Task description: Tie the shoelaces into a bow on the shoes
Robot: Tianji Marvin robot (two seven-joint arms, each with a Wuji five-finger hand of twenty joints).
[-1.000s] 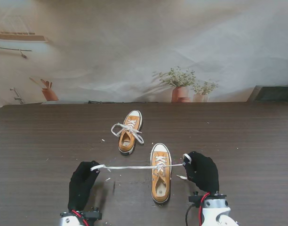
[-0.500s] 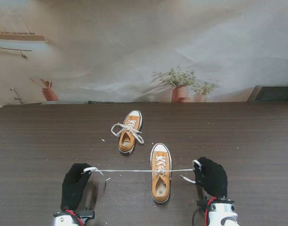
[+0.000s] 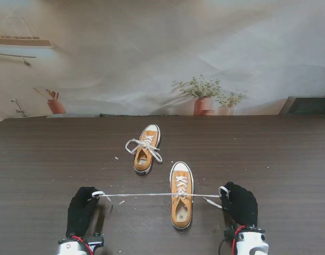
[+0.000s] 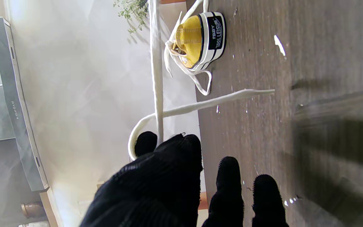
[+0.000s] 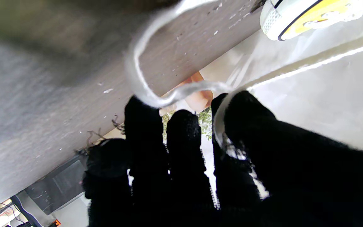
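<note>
Currently, at lower left of the stand view, the left hand (image 3: 82,210) pinches one end of the lace (image 3: 146,195) between thumb and forefinger; the left wrist view shows the lace running taut out of that pinch (image 4: 156,78), with the free tip curling off and hanging above the table (image 3: 45,154). The lace spans in a nearly straight line across to the near shoe (image 3: 181,195), lower centre, toe pointing away from me, then on to the right hand (image 3: 240,204) at lower right. That hand is closed on the other lace end; its wrist view shows the lace looped over the fingertips (image 5: 143,113) and caught beside the thumb. A second shoe (image 3: 146,149) sits farther from me, centre frame, its laces tied in a bow, untouched. Judgement: the step in hand is cinching the first crossing on the near shoe, both ends pulled outward; no bow loops are formed yet. Next move likely calls for easing tension and letting go of both ends.
</note>
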